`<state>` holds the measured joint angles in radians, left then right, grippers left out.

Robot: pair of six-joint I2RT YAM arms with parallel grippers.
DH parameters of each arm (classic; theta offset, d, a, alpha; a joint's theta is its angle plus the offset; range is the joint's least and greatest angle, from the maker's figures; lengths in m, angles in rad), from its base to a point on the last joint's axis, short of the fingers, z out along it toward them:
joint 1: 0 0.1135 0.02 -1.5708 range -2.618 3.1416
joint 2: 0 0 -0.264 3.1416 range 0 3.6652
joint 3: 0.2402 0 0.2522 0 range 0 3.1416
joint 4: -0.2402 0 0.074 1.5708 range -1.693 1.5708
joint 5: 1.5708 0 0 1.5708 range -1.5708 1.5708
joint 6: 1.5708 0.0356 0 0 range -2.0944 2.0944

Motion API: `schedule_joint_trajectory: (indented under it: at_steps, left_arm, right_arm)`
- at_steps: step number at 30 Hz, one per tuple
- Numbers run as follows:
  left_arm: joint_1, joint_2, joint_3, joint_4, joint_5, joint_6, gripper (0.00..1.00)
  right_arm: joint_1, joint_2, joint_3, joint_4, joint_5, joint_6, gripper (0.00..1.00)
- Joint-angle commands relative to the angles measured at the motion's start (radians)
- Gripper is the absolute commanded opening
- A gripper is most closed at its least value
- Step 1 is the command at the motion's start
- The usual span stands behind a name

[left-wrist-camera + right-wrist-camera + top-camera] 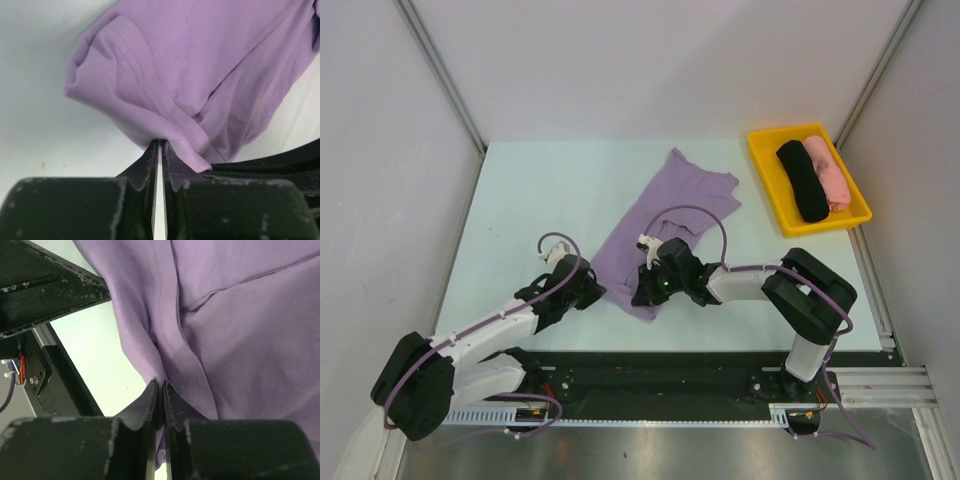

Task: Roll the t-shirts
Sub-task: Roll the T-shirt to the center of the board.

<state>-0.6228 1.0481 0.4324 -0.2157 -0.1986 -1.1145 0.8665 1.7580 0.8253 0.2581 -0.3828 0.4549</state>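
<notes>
Tight pinch: left claw (159, 150) and right claw (161, 387) each nip the near edge (a hem, probably) of the lavender t-shirt (665, 215), rumpled on the table (540, 190).

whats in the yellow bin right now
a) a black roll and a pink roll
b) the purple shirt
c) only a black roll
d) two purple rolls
a: the yellow bin at the far right holds a black bundle with a pink bundle right beside it, while the lavender t-shirt lies outside it.
</notes>
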Motion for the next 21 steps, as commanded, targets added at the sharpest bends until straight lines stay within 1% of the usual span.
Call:
schedule_joint_trajectory:
  at_steps: [1, 4, 9, 15, 21]
  left_arm:
    - [0.037, 0.024, 0.042, 0.082, -0.001, 0.036, 0.10]
    - [0.041, 0.039, 0.060, 0.078, 0.016, 0.058, 0.11]
    - [0.054, 0.014, 0.065, 0.087, 0.025, 0.071, 0.13]
    - [0.113, 0.013, 0.048, 0.102, 0.047, 0.084, 0.13]
    - [0.161, 0.055, 0.039, 0.145, 0.060, 0.100, 0.13]
  right_arm:
    - [-0.014, 0.012, 0.024, -0.026, -0.007, 0.010, 0.11]
    - [-0.020, 0.015, 0.028, -0.031, -0.011, 0.010, 0.10]
    - [-0.027, 0.026, 0.037, -0.039, -0.014, 0.011, 0.11]
    - [-0.034, 0.047, 0.047, -0.039, -0.027, 0.021, 0.10]
    - [-0.037, 0.061, 0.058, -0.045, -0.030, 0.024, 0.10]
